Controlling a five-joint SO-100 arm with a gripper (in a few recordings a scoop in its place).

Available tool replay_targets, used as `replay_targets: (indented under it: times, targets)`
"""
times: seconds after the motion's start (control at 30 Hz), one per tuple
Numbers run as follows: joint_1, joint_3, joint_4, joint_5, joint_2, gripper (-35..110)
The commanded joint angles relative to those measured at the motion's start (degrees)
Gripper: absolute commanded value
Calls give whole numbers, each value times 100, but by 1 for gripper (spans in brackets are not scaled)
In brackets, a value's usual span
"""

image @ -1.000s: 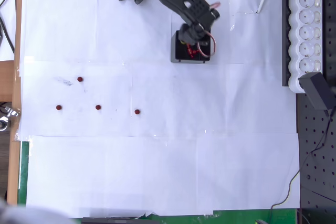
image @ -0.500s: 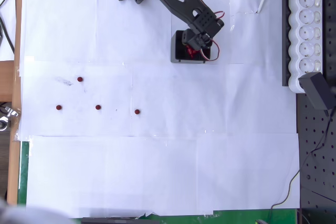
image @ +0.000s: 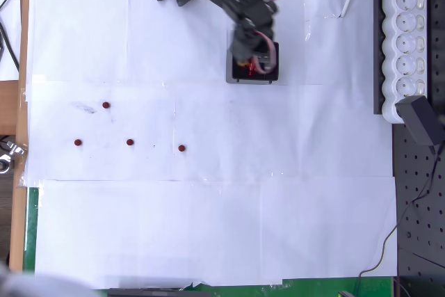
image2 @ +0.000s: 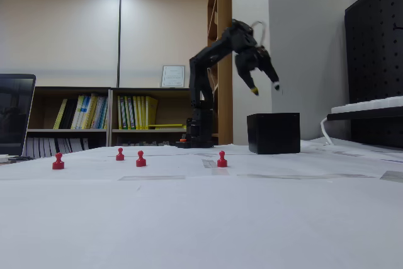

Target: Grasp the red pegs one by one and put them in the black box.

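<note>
Hovering gripper (image2: 265, 87) above black box (image2: 273, 133), jaws parted, empty; I judge nearest red peg (image: 181, 148) lies toward counter's left edge, overhead view.

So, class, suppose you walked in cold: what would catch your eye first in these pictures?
First the black arm, its gripper hanging open in the air above the black box at the far side of the white table. Next, four red pegs stand apart on the paper, the nearest to the box alone, the others further left in the fixed view.
</note>
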State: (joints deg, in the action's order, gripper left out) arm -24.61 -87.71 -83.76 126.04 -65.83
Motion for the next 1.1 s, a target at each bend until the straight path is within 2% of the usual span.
replay_targets:
  times: [0.0,0.1,0.17,0.23,0.43,0.73,1.07]
  targets:
    - [1529,1274,1134,-1143,826,20]
    - [2672,2549,2118,-2259,1055,20]
    - [3375,3560,3437,-2760,1204,17]
    - [3946,4421,4737,-3067,1257,17]
    - [5062,5467,6961,-3586,404,17]
    - [5317,5449,9149,-3463,-1310,17]
    - [5300,4597,10406,-3480,-2927,17]
